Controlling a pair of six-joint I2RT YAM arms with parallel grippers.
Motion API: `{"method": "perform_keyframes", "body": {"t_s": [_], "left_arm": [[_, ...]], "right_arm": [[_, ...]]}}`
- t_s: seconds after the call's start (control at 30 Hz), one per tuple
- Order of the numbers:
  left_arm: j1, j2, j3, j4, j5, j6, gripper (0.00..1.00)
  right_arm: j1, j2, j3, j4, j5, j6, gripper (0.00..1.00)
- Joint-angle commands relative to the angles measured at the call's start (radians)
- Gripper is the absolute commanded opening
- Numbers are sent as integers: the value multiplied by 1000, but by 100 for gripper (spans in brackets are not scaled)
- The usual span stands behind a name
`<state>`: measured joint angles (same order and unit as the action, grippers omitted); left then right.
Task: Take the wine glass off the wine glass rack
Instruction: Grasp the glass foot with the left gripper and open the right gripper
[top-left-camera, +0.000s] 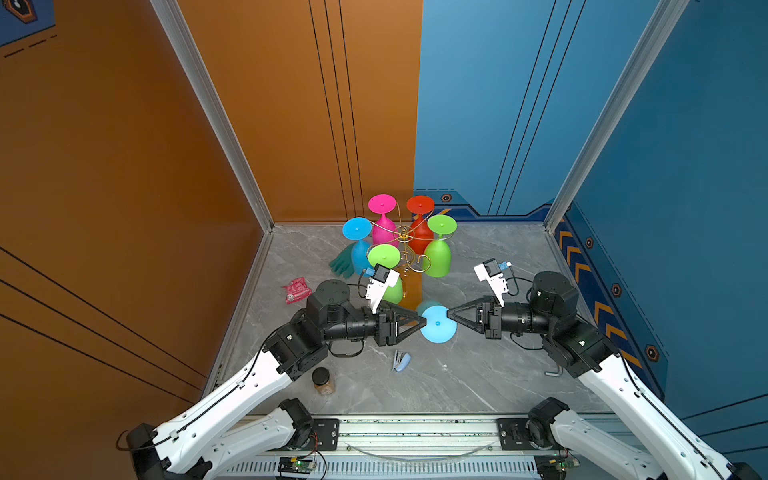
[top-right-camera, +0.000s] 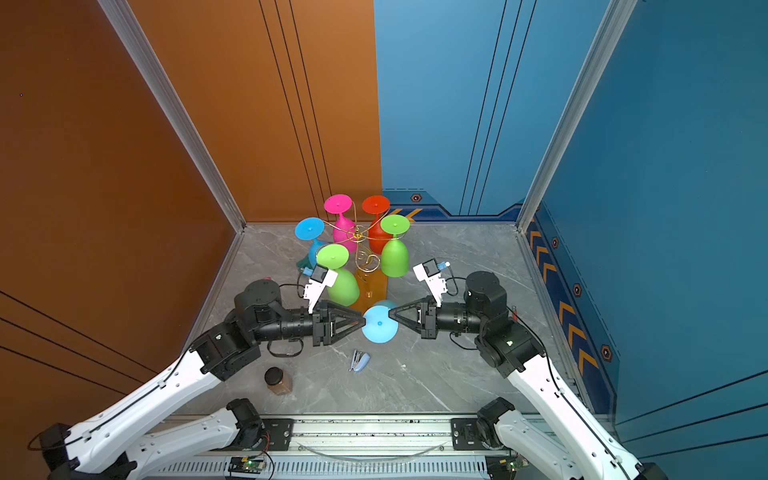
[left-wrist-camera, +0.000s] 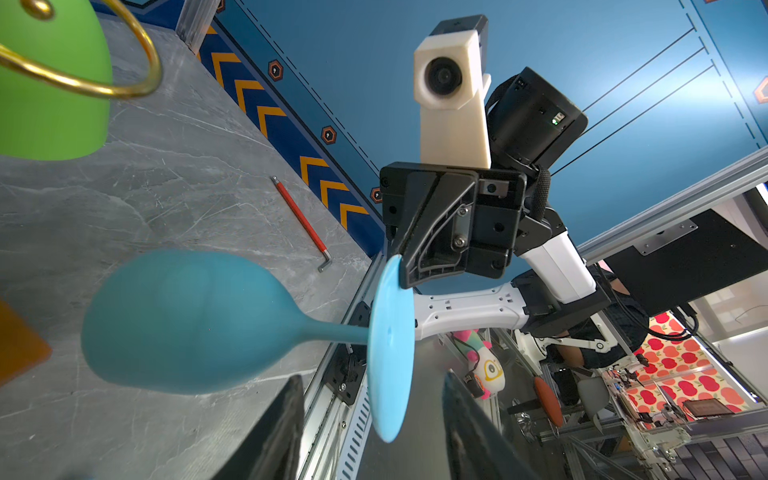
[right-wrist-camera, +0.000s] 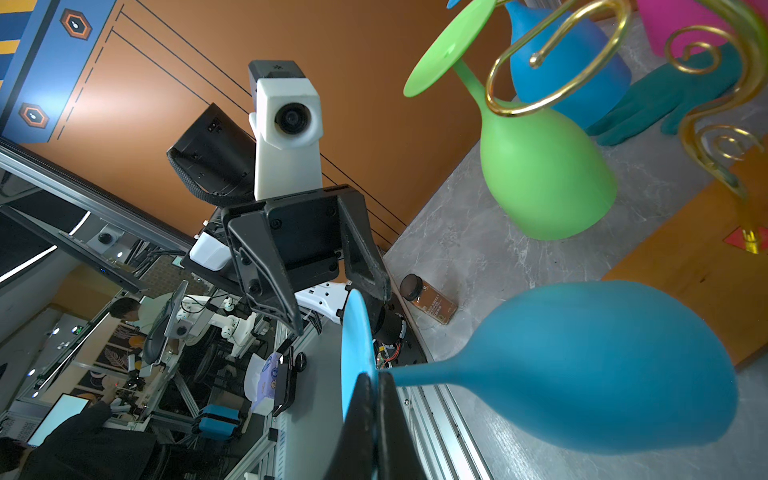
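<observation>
A light blue wine glass (top-left-camera: 437, 324) (top-right-camera: 379, 324) hangs upside down over the table, in front of the wine glass rack (top-left-camera: 404, 237) (top-right-camera: 357, 237), clear of its gold wire arms. My right gripper (top-left-camera: 449, 314) (right-wrist-camera: 370, 376) is shut on one edge of the glass's round foot. My left gripper (top-left-camera: 424, 322) (left-wrist-camera: 372, 376) stands open around the opposite edge, with a gap on each side of the foot. The bowl (left-wrist-camera: 187, 320) (right-wrist-camera: 602, 365) looks blurred. Several glasses, pink, red, blue and green, still hang on the rack.
The rack's orange wooden base (top-left-camera: 409, 291) lies just behind the held glass. On the grey table lie a teal glove (top-left-camera: 343, 262), a red packet (top-left-camera: 297, 289), a stapler (top-left-camera: 401, 360), a brown jar (top-left-camera: 323, 380) and a red hex key (left-wrist-camera: 301, 216).
</observation>
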<state>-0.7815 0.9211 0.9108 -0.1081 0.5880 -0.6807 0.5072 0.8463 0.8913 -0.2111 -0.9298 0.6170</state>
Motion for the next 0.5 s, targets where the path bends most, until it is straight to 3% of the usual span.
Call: {"method": "perform_keyframes", "body": {"t_s": [0.0, 0.23, 0.47], "left_arm": [[-15, 16, -7, 40, 36, -6, 49], [-29, 44, 5, 54, 58, -12, 32], [-32, 44, -5, 53, 61, -11, 26]], "right_arm": [[14, 0, 22, -9, 27, -36, 0], [24, 6, 21, -9, 43, -46, 0], [24, 11, 18, -9, 63, -50, 0]]}}
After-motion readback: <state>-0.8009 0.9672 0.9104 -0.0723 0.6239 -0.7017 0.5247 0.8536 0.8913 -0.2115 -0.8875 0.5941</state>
